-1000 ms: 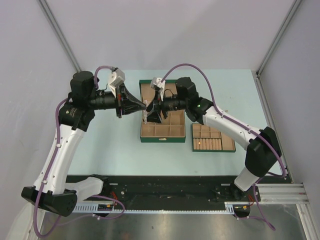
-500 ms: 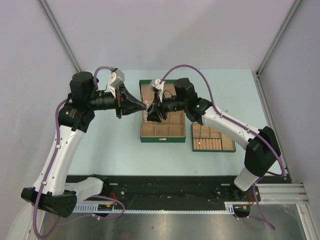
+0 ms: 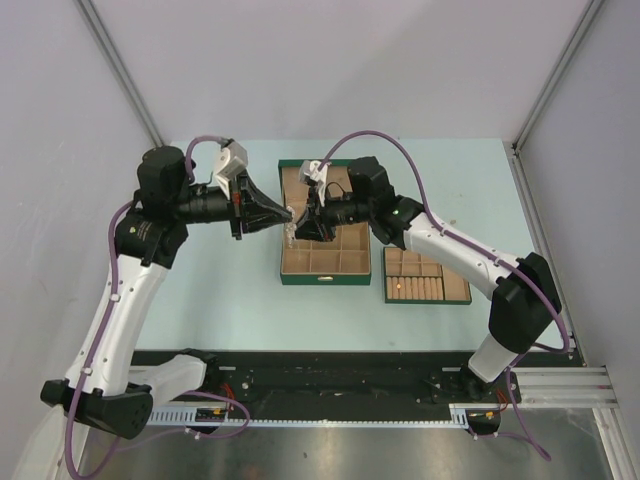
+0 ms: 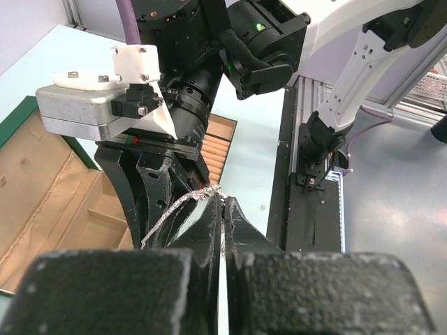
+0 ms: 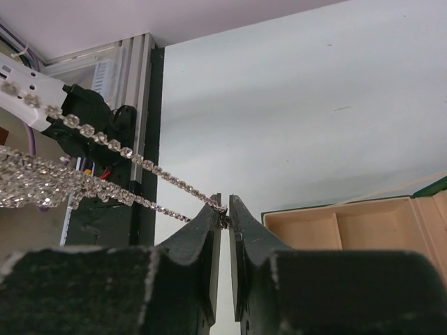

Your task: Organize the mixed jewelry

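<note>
A sparkly silver chain necklace (image 5: 140, 162) with a pale beaded cluster (image 5: 35, 181) hangs in the air between my two grippers, over the left side of the green tan-lined box (image 3: 355, 262). My left gripper (image 4: 223, 204) is shut on one stretch of the chain (image 4: 171, 209). My right gripper (image 5: 225, 213) has its jaws nearly together, with the chain's end pinched at the fingertips. In the top view the left gripper (image 3: 289, 212) and the right gripper (image 3: 298, 223) meet tip to tip. A small gold ring shows in the ring rolls of the tray on the right.
The green box (image 5: 363, 223) has several tan compartments. A flat green tray (image 3: 455, 290) with tan ring rolls lies right of it. Black rails run along the near table edge (image 3: 330, 385). Both arms crowd the space above the box.
My right gripper's jaws have closed down onto the chain end. The left gripper stayed shut on the chain and its arm shifted slightly left.
</note>
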`<state>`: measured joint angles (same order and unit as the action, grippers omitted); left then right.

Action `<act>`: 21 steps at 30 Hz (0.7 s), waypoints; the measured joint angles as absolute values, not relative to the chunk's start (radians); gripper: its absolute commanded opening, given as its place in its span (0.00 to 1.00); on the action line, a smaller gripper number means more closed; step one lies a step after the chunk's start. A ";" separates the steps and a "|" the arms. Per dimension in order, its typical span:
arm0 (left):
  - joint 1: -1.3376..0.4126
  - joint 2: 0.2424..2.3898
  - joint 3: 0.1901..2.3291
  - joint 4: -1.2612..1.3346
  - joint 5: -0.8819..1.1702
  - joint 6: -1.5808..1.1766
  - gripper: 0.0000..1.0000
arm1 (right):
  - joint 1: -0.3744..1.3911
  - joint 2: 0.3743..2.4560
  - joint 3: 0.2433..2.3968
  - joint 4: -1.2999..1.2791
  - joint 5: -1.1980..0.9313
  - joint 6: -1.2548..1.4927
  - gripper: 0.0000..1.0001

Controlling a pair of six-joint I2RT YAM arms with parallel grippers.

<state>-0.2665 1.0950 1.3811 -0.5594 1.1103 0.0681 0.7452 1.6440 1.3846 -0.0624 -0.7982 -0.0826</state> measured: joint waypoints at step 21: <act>-0.268 1.103 1.246 -0.668 0.978 0.238 0.06 | 0.690 1.543 1.461 -0.225 -0.717 -0.178 0.00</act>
